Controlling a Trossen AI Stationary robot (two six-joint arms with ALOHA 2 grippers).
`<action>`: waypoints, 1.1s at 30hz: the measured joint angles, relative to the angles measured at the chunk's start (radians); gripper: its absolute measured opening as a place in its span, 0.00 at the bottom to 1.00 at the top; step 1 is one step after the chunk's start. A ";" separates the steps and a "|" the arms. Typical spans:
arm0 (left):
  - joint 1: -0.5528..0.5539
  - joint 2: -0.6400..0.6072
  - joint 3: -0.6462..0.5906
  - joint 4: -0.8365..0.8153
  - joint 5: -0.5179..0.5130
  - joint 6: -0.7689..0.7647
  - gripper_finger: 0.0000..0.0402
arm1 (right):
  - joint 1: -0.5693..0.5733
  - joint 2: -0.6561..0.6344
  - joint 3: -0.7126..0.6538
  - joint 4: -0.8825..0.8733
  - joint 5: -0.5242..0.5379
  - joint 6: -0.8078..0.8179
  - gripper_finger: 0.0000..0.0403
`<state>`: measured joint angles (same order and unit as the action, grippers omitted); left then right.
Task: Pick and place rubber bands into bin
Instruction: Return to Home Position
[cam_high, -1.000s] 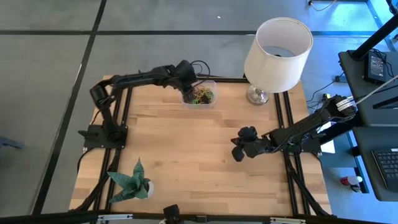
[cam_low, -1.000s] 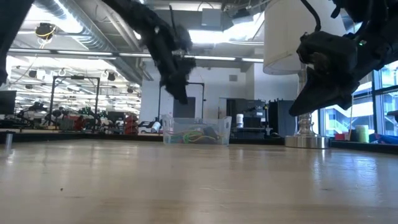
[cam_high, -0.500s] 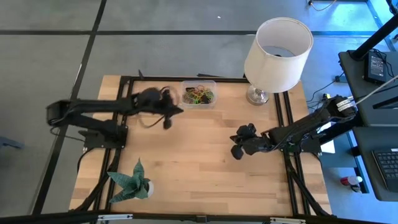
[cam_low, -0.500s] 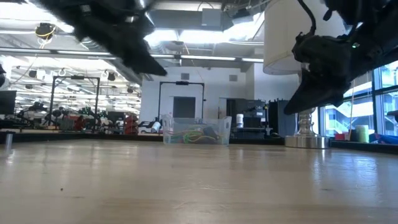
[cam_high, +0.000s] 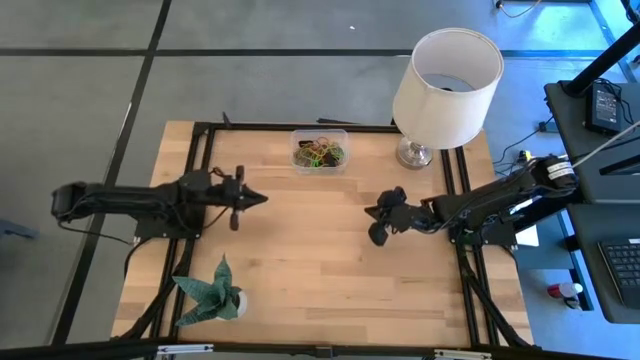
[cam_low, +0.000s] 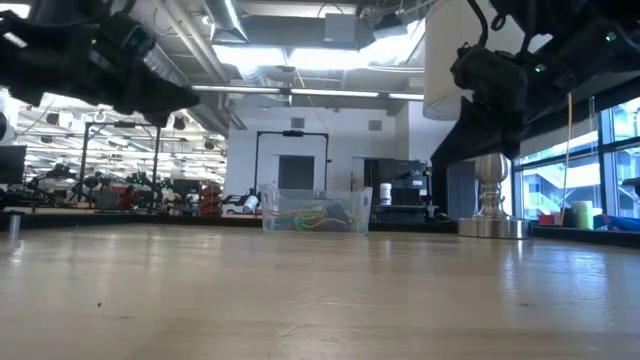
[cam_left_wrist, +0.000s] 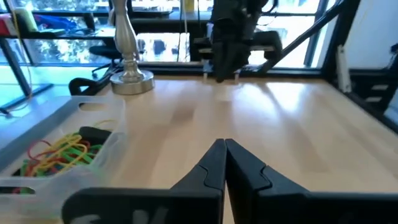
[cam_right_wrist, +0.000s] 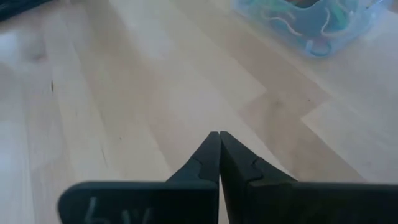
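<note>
Rubber bands (cam_high: 320, 154) lie in the bin (cam_high: 295, 152), well apart from left pincer (cam_left_wrist: 224, 144) and right pincer (cam_right_wrist: 218, 135), both closed, empty.

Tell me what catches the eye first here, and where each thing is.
The big white lamp at the far right corner of the table dominates. Next comes the clear bin at the middle of the far edge, with a bright tangle of rubber bands inside. Two dark arms hang over the bare wood holding nothing, the left claw on the left side and the right claw on the right, both shut.
</note>
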<state>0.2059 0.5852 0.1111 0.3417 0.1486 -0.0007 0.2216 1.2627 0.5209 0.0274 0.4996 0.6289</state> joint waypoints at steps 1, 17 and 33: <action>-0.006 -0.028 -0.017 0.000 0.000 -0.014 0.01 | -0.007 -0.005 0.000 0.001 -0.003 -0.006 0.01; -0.173 -0.401 -0.103 -0.209 -0.193 -0.090 0.00 | -0.049 -0.057 0.000 0.006 -0.031 -0.038 0.01; -0.187 -0.585 -0.103 -0.324 -0.198 -0.063 0.01 | -0.048 -0.057 0.000 0.005 -0.111 -0.062 0.01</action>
<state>0.0193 0.0002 0.0082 0.0174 -0.0490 -0.0633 0.1734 1.2057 0.5205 0.0327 0.3882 0.5666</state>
